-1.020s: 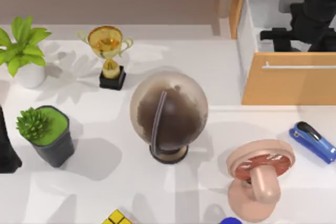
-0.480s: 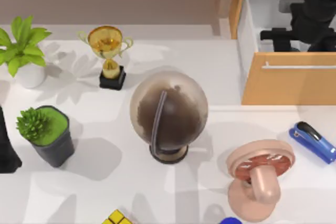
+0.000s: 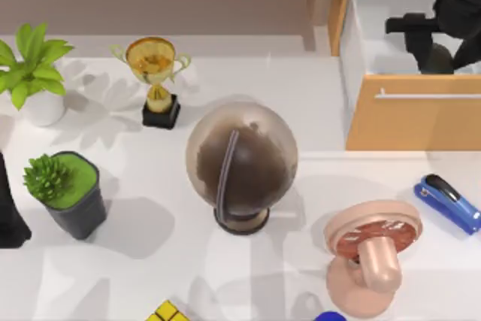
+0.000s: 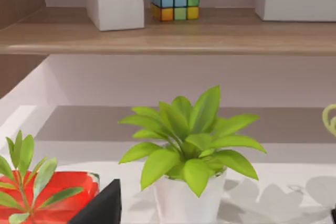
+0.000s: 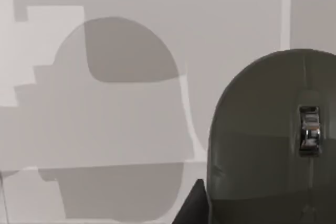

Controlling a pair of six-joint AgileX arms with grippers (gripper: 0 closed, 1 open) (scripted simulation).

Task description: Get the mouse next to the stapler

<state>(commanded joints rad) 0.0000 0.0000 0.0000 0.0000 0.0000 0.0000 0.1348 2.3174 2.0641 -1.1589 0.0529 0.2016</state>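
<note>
the right gripper has shifted toward the back of the open drawer, uncovering part of the dark mouse inside it; whether its fingers are open, i cannot tell. the stapler lies in front of the drawer, unmoved.

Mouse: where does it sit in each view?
Top view: mouse in the open drawer, upper right, under the right gripper.
Right wrist view: mouse close up, at the right gripper above the drawer floor.
Left wrist view: faces the leafy plant; left arm parked at table's left.
Shared landmark: the drawer floor.
</note>
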